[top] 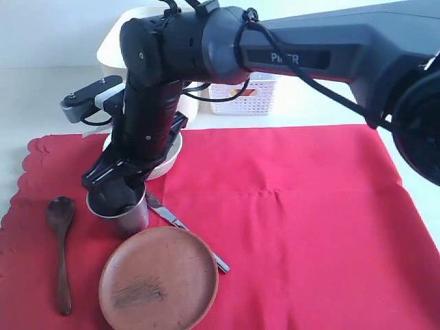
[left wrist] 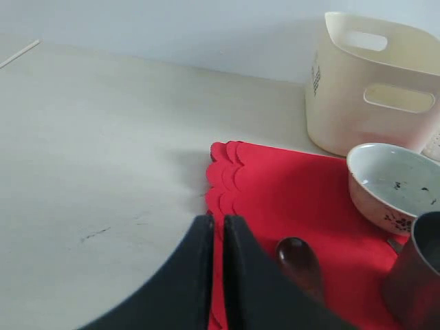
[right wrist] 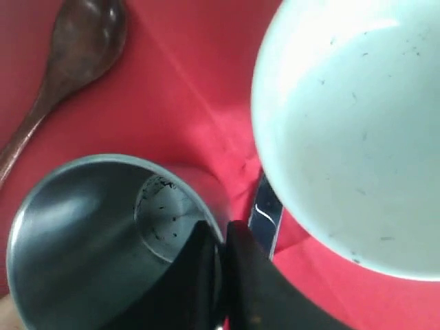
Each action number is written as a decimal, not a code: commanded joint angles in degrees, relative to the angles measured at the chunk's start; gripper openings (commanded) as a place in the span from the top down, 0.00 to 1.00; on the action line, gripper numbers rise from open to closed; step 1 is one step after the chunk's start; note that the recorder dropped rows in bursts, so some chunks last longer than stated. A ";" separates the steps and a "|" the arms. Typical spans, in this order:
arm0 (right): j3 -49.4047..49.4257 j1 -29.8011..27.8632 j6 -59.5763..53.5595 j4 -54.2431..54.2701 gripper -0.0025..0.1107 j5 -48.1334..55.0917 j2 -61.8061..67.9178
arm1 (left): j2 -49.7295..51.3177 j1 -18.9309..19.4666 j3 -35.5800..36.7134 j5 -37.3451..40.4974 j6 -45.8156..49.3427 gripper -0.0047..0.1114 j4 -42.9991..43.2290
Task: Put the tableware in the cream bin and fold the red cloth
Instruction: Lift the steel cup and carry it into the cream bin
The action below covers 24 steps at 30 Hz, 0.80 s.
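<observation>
My right gripper (right wrist: 221, 232) is shut on the rim of the steel cup (right wrist: 82, 227), one finger inside and one outside. The cup (top: 132, 214) stands on the red cloth (top: 295, 220), with the gripper (top: 125, 196) reaching down from above. The pale bowl (top: 172, 155) sits just behind it, and the metal knife (top: 184, 228) lies between cup and bowl. The brown plate (top: 158, 278) is in front, with the dark wooden spoon (top: 62, 234) to its left. The cream bin (top: 115, 42) stands behind. My left gripper (left wrist: 216, 220) is shut on nothing, over the cloth's scalloped edge (left wrist: 223, 172). Chopsticks are out of view.
A white lattice basket (top: 244, 96) stands behind the cloth, right of the cream bin. The right arm's dark body (top: 206, 48) stretches across the back of the scene. Bare pale tabletop (left wrist: 103, 151) lies left of the cloth.
</observation>
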 commanded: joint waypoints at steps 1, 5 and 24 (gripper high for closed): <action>-0.15 0.04 -0.63 0.17 0.98 -1.85 -2.45 | -0.38 0.08 0.20 -0.26 -0.12 0.89 0.21; -2.67 0.04 -0.51 0.17 0.98 -1.75 -4.57 | -0.38 0.08 0.20 -0.26 -0.12 0.89 0.21; -22.90 0.04 24.34 -38.74 0.98 -9.05 -1.38 | -0.38 0.08 0.20 -0.26 -0.12 0.89 0.21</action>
